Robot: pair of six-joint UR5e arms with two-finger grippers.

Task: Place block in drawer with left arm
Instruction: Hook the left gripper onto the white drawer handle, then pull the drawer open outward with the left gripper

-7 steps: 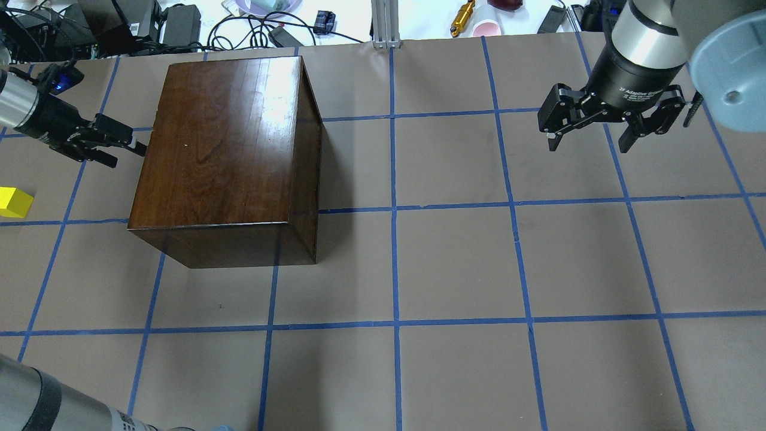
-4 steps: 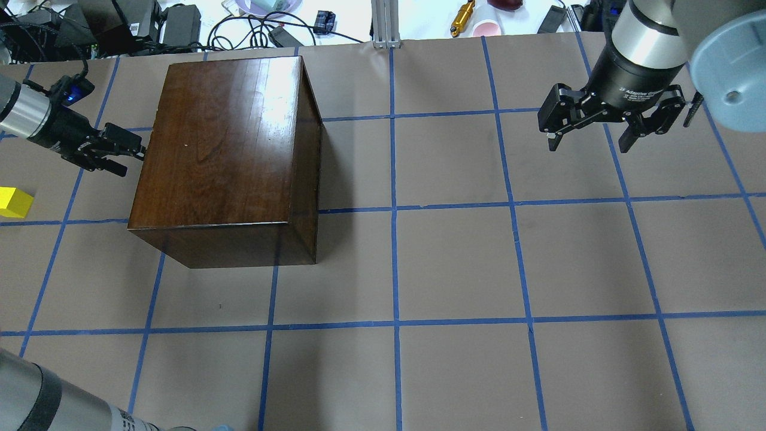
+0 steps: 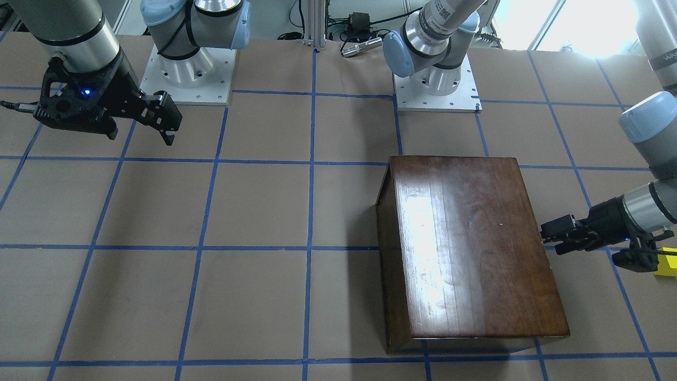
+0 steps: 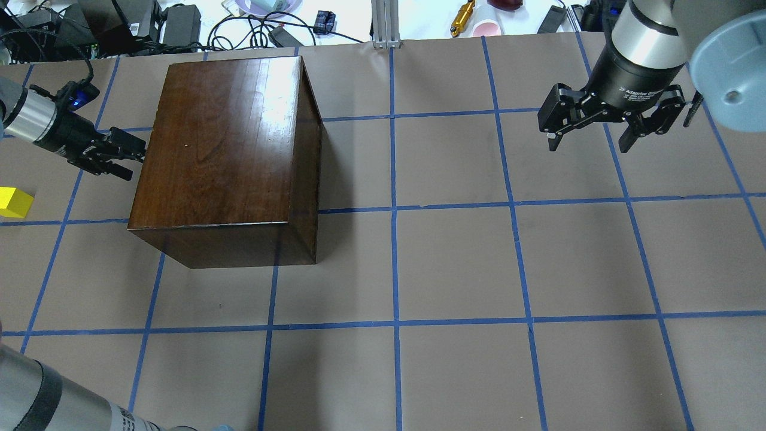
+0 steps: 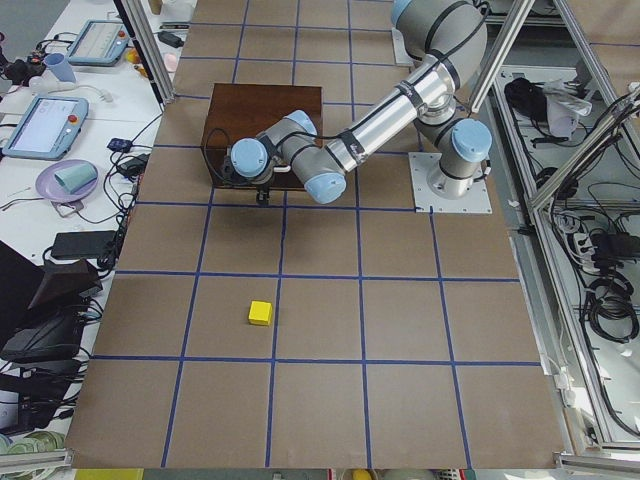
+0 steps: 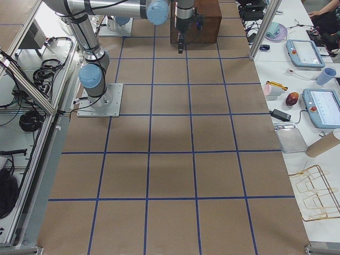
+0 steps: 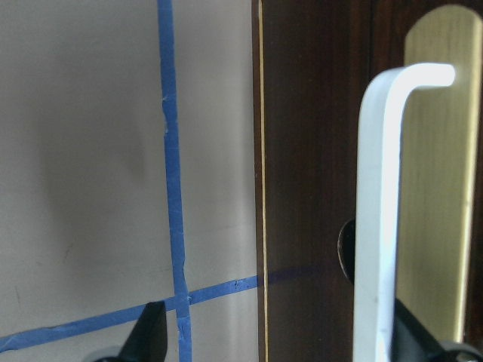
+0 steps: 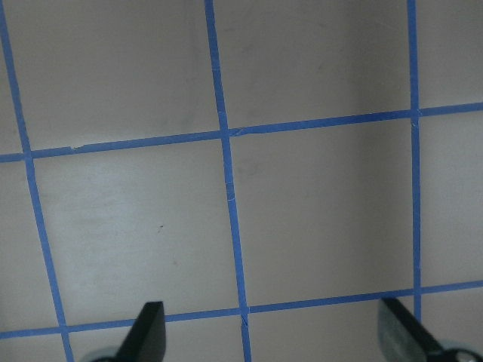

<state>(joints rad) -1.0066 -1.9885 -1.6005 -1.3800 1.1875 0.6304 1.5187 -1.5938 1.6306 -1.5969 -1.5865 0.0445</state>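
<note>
The yellow block [image 4: 13,202] lies on the table far left of the dark wooden box [image 4: 221,143]; it also shows in the exterior left view [image 5: 260,313]. The drawer is shut. Its dark front [image 7: 317,151] carries a brass plate and a pale bar handle [image 7: 377,211]. My left gripper [image 4: 133,158] is open and empty, level with the box's left face. In the left wrist view [image 7: 279,339] the handle stands just inside one fingertip [image 7: 411,335]. My right gripper [image 4: 589,140] is open and empty, hovering far right.
Brown table paper with blue tape grid [image 4: 395,209]. Cables, chargers and small items [image 4: 179,24] lie past the far edge. The left arm's forearm [image 4: 36,401] crosses the near left corner. A metal post [image 4: 386,24] stands at the back centre.
My left gripper has moved a little right, closer to the box's left face. The right arm, block and box have not moved.
</note>
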